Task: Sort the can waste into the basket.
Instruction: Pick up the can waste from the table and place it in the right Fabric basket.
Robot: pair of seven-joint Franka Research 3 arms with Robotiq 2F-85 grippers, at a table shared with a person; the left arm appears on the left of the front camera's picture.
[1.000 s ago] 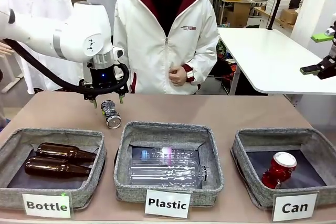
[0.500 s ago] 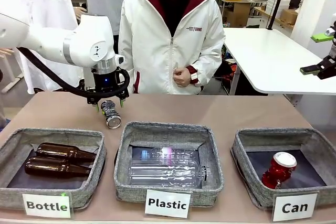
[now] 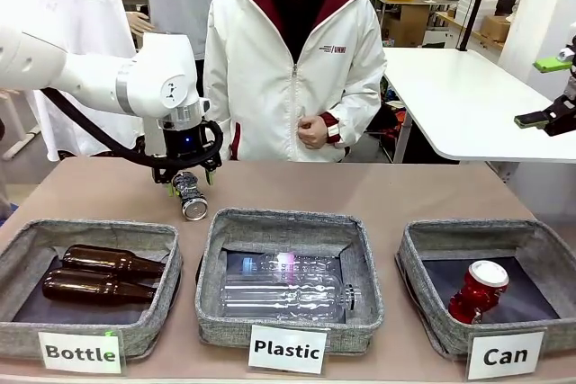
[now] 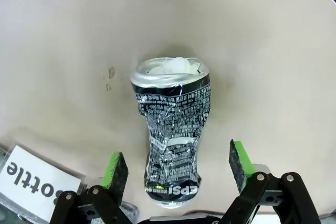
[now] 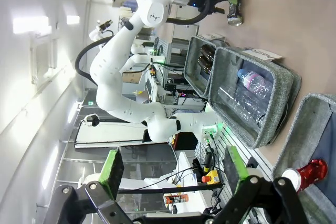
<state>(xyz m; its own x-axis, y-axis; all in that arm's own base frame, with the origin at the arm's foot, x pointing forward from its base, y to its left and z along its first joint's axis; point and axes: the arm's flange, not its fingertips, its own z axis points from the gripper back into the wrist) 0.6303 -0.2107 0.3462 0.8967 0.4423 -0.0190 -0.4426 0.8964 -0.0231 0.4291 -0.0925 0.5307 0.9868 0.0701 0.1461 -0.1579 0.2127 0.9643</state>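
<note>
While the left gripper [image 3: 188, 184] hangs spread wide over the dark can [image 3: 190, 196], the jaws straddle it without touching

Dark can lies on its side on the table [image 3: 378, 191] at 1 o'clock of the Bottle basket [image 3: 90, 285], green pads [image 4: 116, 167] either side of its base in the left wrist view; red can [image 3: 477, 290] sits in the Can basket [image 3: 490, 299] at 3 o'clock of the Plastic basket [image 3: 288, 281]; right gripper [image 3: 551, 92] wide apart, raised at far right, holding nothing

White labels read "Bottle" [image 3: 82, 352], "Plastic" [image 3: 287, 349] and "Can" [image 3: 505, 355] on three baskets' fronts.
</note>
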